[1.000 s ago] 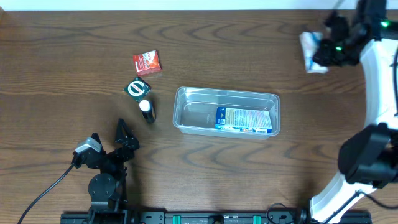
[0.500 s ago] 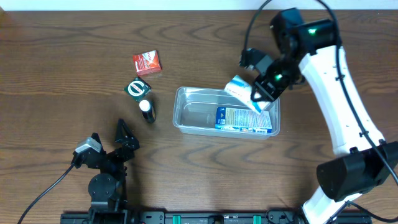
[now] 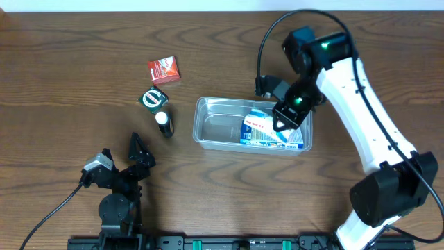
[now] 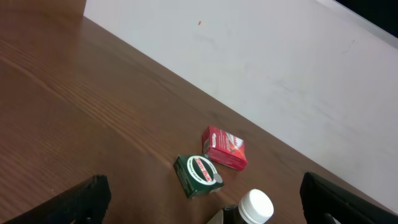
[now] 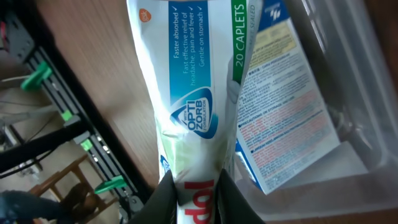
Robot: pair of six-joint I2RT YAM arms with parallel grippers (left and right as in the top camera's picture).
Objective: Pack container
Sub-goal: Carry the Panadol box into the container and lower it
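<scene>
Two fingers [image 5: 163, 200] of my right gripper [image 3: 286, 117] are pinched tight on one end of a white-and-blue caplet pack [image 5: 198, 81]. The pack hangs tilted over the right half of the clear container [image 3: 216, 130]. I cannot tell whether its free end touches anything. Under it, a printed blue-and-white box [image 3: 286, 137] lies flat on the tub's floor at the right end. The container sits mid-table on the wooden table [image 3: 69, 55], long side running left to right. Off its left end stands a small dark bottle [image 3: 164, 123] with a white cap, a green box [image 3: 154, 98] just beyond it, and a red box [image 3: 164, 70] farther back. My left gripper [image 3: 120, 148] rests near the front edge, fingers spread wide and holding nothing.
</scene>
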